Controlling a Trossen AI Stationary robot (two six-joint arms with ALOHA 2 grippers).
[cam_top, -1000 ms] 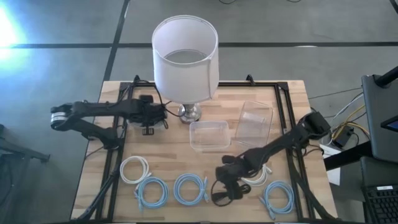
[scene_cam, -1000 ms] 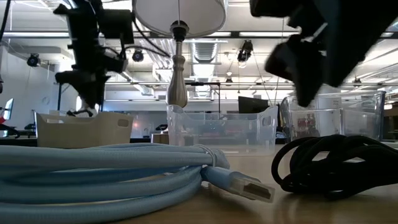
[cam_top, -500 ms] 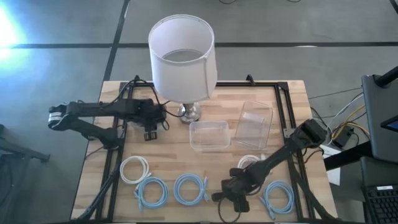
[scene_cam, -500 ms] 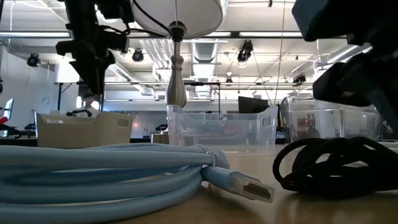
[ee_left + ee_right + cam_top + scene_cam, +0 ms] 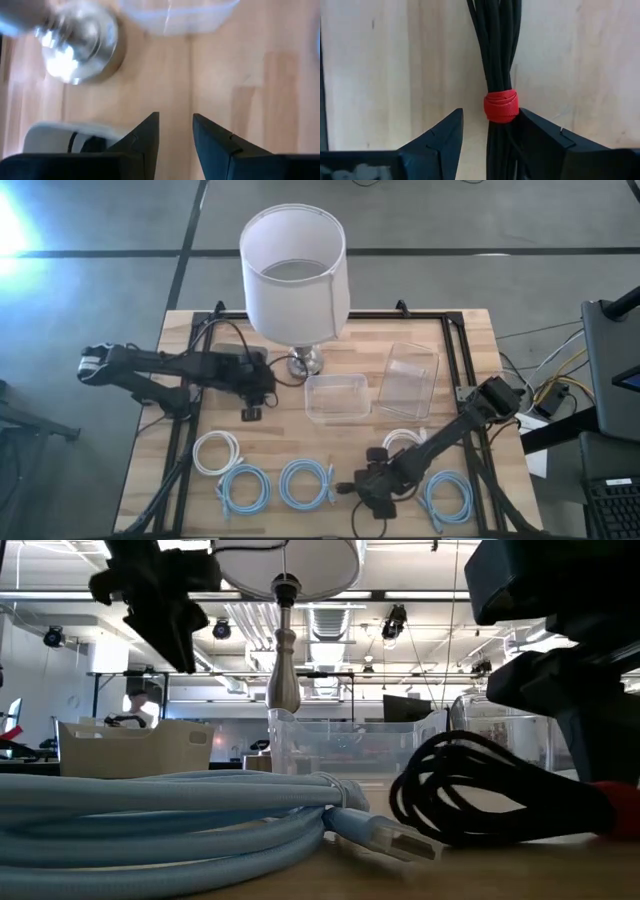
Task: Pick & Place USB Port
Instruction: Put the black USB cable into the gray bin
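Lying between the right fingers: black cable coil (image 5: 499,55), bound by a red strap (image 5: 501,105), on the wooden table (image 5: 290,430).
Right gripper (image 5: 487,131): fingers spread, one on each side of the bundle, not yet closed on it.
Beside it: light-blue cable coils (image 5: 305,482).
Left gripper (image 5: 175,131): fingers parted, empty, above bare wood near the lamp base (image 5: 80,47).

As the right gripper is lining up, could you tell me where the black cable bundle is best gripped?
Grip the black cable bundle at the red strap, closing across it from above: there its strands are cinched narrow. The right gripper straddles that spot, open.
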